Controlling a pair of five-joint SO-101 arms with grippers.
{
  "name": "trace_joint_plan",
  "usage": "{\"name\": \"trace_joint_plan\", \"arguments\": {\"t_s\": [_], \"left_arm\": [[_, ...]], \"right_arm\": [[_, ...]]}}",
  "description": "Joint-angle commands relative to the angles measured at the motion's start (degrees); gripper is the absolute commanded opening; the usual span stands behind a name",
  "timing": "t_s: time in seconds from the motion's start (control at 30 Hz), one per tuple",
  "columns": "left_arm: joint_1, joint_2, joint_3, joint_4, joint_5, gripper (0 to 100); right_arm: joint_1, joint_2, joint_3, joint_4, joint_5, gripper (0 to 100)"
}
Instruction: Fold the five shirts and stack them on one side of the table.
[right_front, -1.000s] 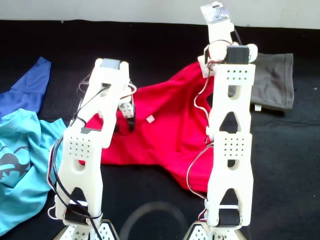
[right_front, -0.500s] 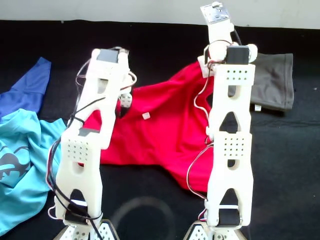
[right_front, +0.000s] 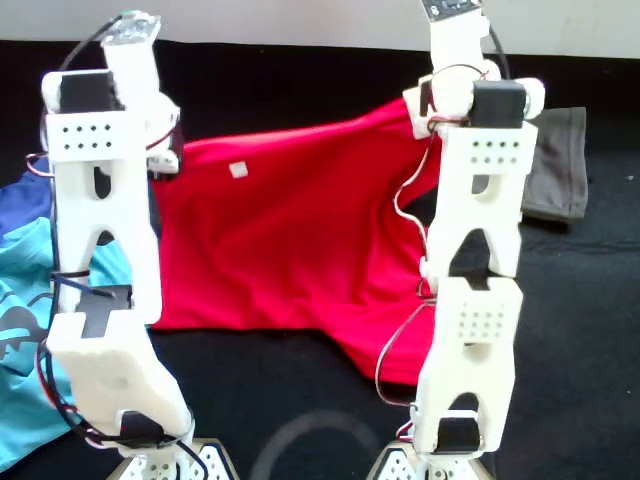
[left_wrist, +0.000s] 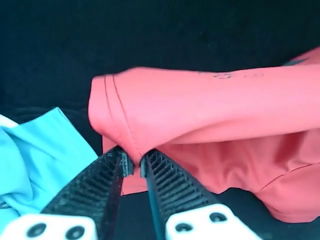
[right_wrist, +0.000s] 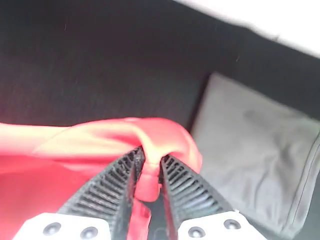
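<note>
The red shirt (right_front: 300, 230) is stretched wide between both arms over the black table (right_front: 590, 330). My left gripper (right_front: 166, 152) is shut on its hemmed edge at the far left, and the pinched red shirt (left_wrist: 200, 110) folds over the left gripper (left_wrist: 134, 166) in the left wrist view. My right gripper (right_front: 428, 112) is shut on the shirt's far right corner, where a bunch of red shirt (right_wrist: 150, 135) sits between the right gripper (right_wrist: 150, 164) fingers. A small white tag (right_front: 238, 170) shows on the cloth.
A folded grey shirt (right_front: 556, 170) lies at the far right, the same grey shirt (right_wrist: 250, 150) just beyond the right gripper. A cyan shirt (right_front: 25, 300) and a dark blue shirt (right_front: 12, 195) lie crumpled at the left, the cyan shirt (left_wrist: 35, 150) beside the left gripper.
My left arm has swung left and toward the far edge, drawing the red shirt out wide and flat. The right arm shifted slightly farther back, still holding its corner.
</note>
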Motion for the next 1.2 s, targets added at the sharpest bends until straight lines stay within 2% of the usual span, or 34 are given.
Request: {"name": "trace_joint_plan", "arguments": {"t_s": [0.0, 0.2, 0.4, 0.5, 0.57, 0.7, 0.77, 0.97, 1.17], "left_arm": [[-1.8, -3.5, 3.2, 0.4, -1.3, 1], [-1.8, -3.6, 6.3, 0.4, -4.4, 1], [-1.8, -2.9, 6.7, -2.6, -5.1, 1], [-1.8, -2.9, 7.0, -8.3, -5.1, 1], [-1.8, -2.8, 7.1, -11.6, -5.0, 1], [-1.8, -2.8, 7.1, -15.8, -3.6, 1], [-1.8, -2.8, 7.1, -16.4, -3.2, 1], [-1.8, -1.6, 7.4, -16.4, -3.1, 1], [-1.8, 5.2, 7.5, -15.9, -3.0, 1]], "right_arm": [[0.0, -12.1, 16.5, 0.7, -1.9, 0.5], [-0.2, -23.9, 44.2, -3.2, -2.5, 0.5], [1.3, -28.2, 61.1, -22.2, -2.5, 0.5], [1.0, -27.9, 64.7, -32.3, -2.5, 0.5], [-0.3, -27.0, 67.6, -35.6, -2.5, 0.5], [-4.7, -26.2, 68.9, -29.1, -2.5, 0.5], [-5.0, -25.2, 69.1, -29.3, -2.5, 0.5], [-1.2, -14.7, 68.5, -37.4, -2.5, 0.5], [3.4, -2.8, 63.8, -39.3, 0.7, 0.5]]}}
